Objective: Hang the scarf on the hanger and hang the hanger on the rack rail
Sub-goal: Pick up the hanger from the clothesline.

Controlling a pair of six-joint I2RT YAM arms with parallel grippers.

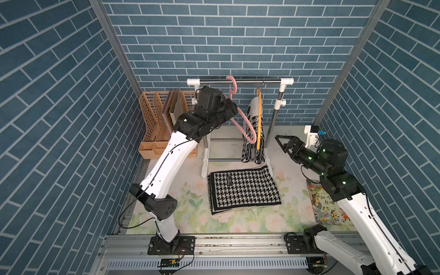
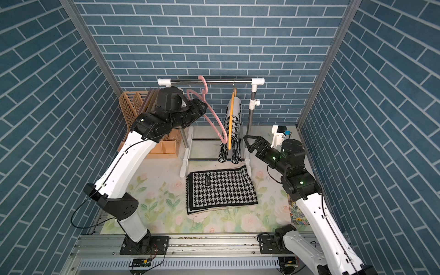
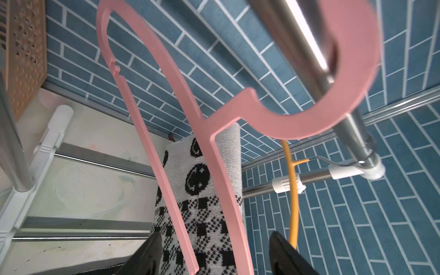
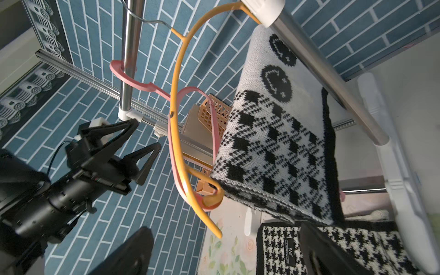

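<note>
**Ease off the pink hanger, then go for the folded scarf**

We judge the step in hand to be getting clear of the pink hanger. Its hook sits over the rail, and it hangs bare and tilted. Our left gripper is just beside it, jaws apart, holding nothing. We should draw straight back so no finger snags its bars. Our right gripper, spread wide and empty, hovers near the rack's right post.

A second scarf is draped over the yellow hanger. The folded scarf lies mid-desk, just in front of the rack's feet (one corner looks to touch a foot).

Trays crowd the back left corner and a book lies at the right edge, so we'd approach from the open front edge
</note>
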